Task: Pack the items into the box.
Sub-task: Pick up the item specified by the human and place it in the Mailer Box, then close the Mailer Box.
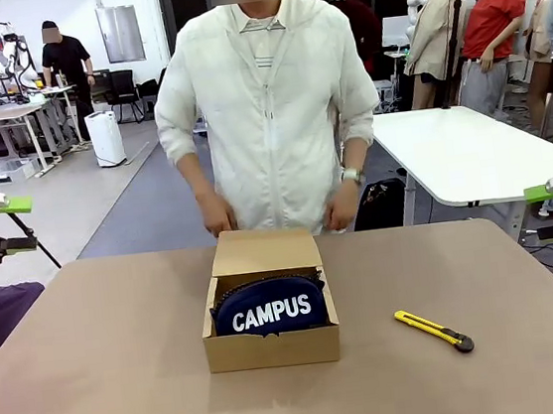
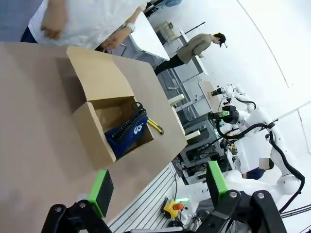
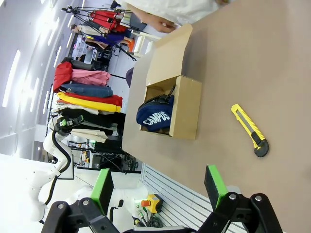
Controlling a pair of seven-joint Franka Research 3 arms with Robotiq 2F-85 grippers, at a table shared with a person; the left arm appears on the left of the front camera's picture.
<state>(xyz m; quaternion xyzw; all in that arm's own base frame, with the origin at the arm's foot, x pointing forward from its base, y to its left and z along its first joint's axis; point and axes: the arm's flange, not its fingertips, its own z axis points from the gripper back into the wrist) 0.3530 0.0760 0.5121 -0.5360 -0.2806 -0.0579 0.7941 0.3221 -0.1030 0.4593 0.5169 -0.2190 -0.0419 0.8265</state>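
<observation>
Both of our end effectors hang released, jaws wide apart and holding nothing. The left end effector (image 1: 21,224) is at one side of the counter (image 1: 105,366) and the right end effector (image 1: 545,211) at the other. The box (image 1: 273,348) stands well ahead of both, about midway between them, with its lid flap (image 1: 265,250) open on the side away from us. The navy CAMPUS pouch (image 1: 268,311) already lies inside. From the left wrist it sits beyond our fingertips, propped on a slant against the wall.

We see three ways this could go wrong:
- **Lid:** the pouch nearly fills the box and rides close to the rim, so a flap pushed down could catch on it and spring back.
- **Box:** it looks light, and a one-sided push could skid it across the counter.
- **Person:** one hand (image 1: 218,217) and the other hand (image 1: 340,210) rest just behind the flap. Either end effector reaching there could strike them.

The utility knife (image 1: 432,330) lies nearer the right end effector and is not for packing, so a careless grasp there would be a mistake.

We cannot make out a slim black item; it may be hidden under the pouch. The box floor is hidden as well.
</observation>
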